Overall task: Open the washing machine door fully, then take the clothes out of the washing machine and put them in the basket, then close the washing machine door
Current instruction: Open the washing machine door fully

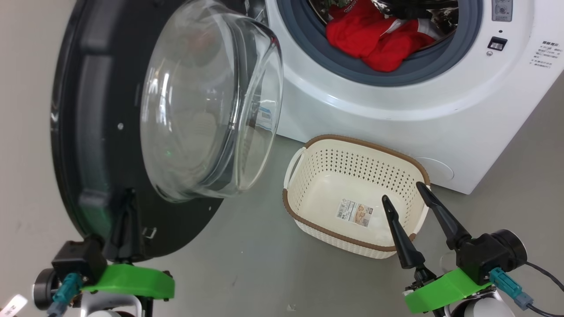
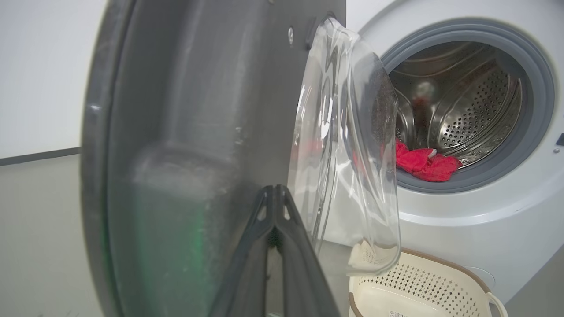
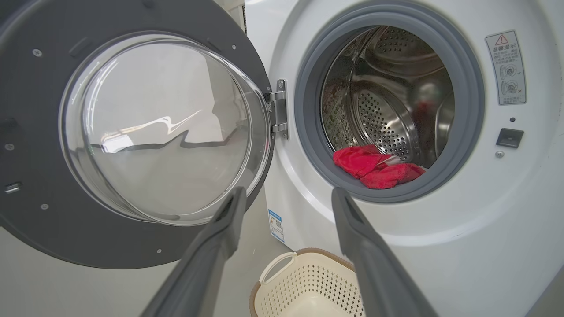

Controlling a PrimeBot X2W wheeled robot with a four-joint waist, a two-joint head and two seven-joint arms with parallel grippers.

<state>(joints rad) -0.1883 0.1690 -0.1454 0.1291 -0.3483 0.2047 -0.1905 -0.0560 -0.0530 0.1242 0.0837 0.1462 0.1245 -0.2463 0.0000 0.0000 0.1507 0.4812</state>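
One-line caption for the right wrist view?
Right fingers open before the open door; red clothes lie in the drum, basket below.

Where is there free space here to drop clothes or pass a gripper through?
Free: the cream perforated plastic basket, holding only its label; the grey floor between it and the black-rimmed round door; the upper mouth of the steel drum inside the grey rubber ring. Crowded: the drum's front lip, where red clothes pile.

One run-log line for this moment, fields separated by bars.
door: open | clothes: in drum | basket: empty | left pincer: shut, at door | right pincer: open
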